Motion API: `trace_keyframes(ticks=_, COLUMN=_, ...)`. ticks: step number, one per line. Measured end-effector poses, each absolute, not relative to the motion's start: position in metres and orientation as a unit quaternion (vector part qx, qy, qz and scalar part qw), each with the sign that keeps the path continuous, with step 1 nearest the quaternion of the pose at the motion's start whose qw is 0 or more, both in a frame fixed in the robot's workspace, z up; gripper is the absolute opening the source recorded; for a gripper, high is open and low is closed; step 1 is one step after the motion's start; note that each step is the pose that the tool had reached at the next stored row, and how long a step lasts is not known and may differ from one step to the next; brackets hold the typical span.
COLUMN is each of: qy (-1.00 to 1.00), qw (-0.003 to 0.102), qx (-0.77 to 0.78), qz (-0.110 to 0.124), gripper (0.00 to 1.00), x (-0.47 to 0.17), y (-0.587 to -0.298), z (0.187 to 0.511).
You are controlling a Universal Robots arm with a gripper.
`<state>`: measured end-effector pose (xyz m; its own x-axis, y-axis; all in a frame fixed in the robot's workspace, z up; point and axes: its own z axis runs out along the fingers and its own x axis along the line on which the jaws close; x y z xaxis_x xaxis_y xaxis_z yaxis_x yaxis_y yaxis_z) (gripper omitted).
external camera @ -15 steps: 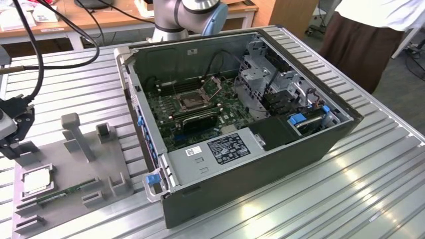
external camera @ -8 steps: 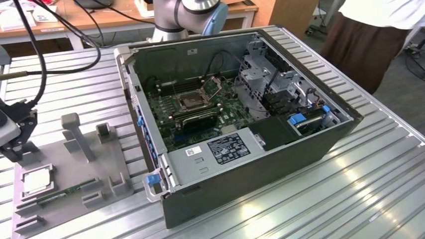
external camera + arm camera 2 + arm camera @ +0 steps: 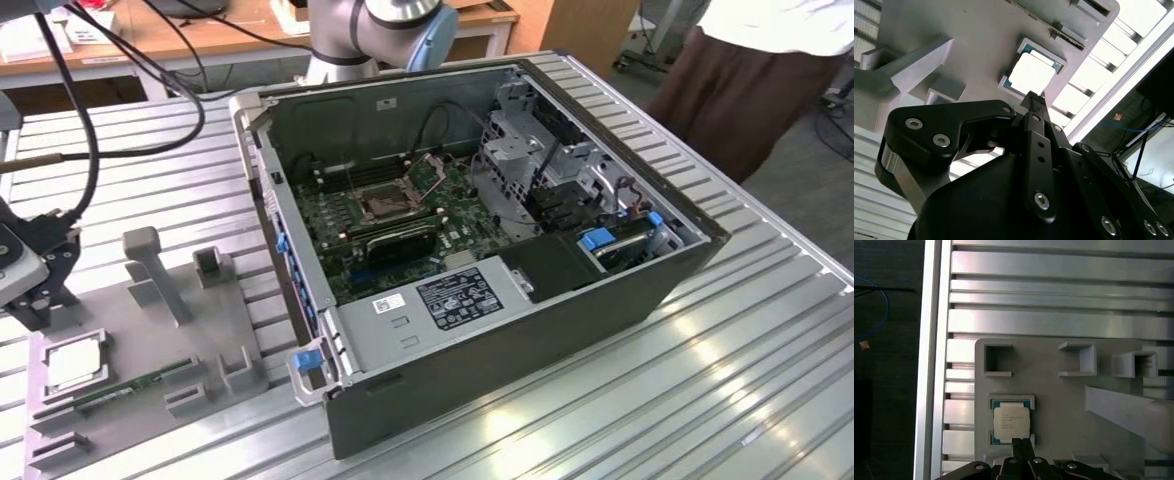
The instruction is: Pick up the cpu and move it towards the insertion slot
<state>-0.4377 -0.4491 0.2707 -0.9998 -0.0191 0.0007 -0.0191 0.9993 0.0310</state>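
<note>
1. Starting at your end effector [image 3: 1021, 444]: in the first wrist view its tips read as pressed together with nothing between them. They hang right over one edge of the cpu [image 3: 1011, 423]. They do not touch it.
2. The cpu lies flat, metal face up, in a square pocket of the grey tray [image 3: 1054, 385]. It has not been lifted.
3. In the exterior view the tray lies on the table [image 3: 747, 380], at about 8 o'clock from the open computer case [image 3: 534, 385]. A green memory stick [image 3: 134, 385] lies in the tray just beside the cpu, at about 4 o'clock from it.
4. The insertion slot [image 3: 390, 205] sits on the green board inside the case, at about 2 o'clock from the cpu and well apart from it. The case wall stands between the two.
5. By my reading you are in the pick step, at the approach, and none of the carry is done. The grasp calls for the tips to part wider than the chip and line up square over two opposite edges. It also calls for a light squeeze, since the chip is thin and sits low in its pocket.
</note>
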Motion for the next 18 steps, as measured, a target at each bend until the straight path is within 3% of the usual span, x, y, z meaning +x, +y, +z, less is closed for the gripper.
trace_keyframes(ticks=18, qy=-1.000, qw=0.000, qx=0.010, qz=-0.016, gripper=0.11, x=-0.438, y=-0.454, z=0.250)
